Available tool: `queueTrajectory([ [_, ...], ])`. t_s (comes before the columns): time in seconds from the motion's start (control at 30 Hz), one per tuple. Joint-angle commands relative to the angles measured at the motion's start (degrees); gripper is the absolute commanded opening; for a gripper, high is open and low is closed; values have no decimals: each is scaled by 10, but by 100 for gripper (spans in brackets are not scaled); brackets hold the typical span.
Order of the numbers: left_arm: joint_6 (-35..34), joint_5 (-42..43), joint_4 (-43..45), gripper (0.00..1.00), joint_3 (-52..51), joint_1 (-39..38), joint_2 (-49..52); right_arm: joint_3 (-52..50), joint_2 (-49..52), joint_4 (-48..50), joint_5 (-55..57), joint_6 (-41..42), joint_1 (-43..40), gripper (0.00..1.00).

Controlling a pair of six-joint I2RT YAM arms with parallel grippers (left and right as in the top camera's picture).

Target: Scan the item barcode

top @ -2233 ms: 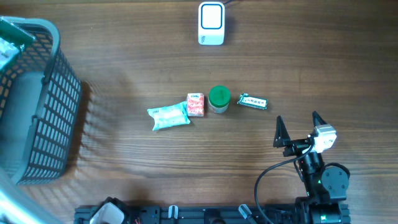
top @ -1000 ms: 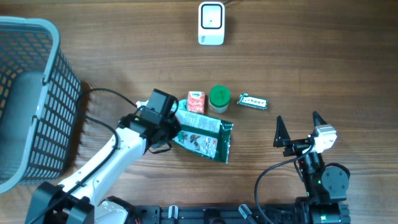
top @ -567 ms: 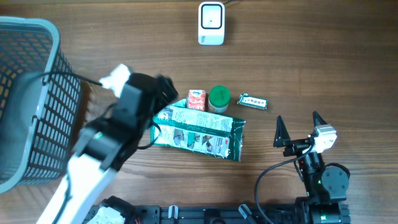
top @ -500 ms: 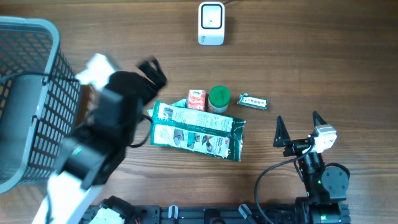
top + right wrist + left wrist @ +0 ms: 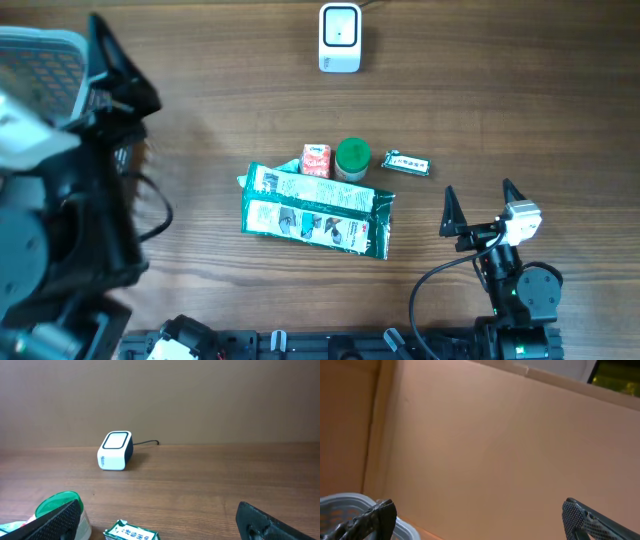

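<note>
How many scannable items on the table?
5: large green pouch at centre; light teal packet partly under it; red carton and green-lidded jar at the pouch's far edge; small green packet right of the jar. More may hide under the pouch.

Desk point(image 5: 520, 90) — brown, streaked wood grain. Scanner point(image 5: 340, 38): white body, dark-rimmed window. Large packet point(image 5: 315, 213): dark green with white printed panels. Small carton point(image 5: 316, 161): red and white. Jar point(image 5: 352, 157) — green lid. Small sachet point(image 5: 406, 163): green, white label. Basket point(image 5: 50, 40): grey mesh.
</note>
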Motion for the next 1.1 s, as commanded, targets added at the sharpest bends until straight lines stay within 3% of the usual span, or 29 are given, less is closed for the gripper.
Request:
queueTrajectory([
  [0.0,29,-19,2,100,14,-3,-54,-1,-3,3,4,-3,2,100],
  [0.27,27,48,-23,100,14,7,-131,-1,-3,3,4,-3,2,100],
  [0.4,23,49,-23,100,14,53,-155,-1,-3,3,4,-3,2,100],
  [0.63,-36,211,-68,100,14,146,-252,-1,-3,3,4,-3,2,100],
  [0.87,-100,228,-82,100,14,266,-386,-1,-3,3,4,-3,2,100],
  [1.07,-123,309,-88,100,14,342,-462,-1,-3,3,4,-3,2,100],
])
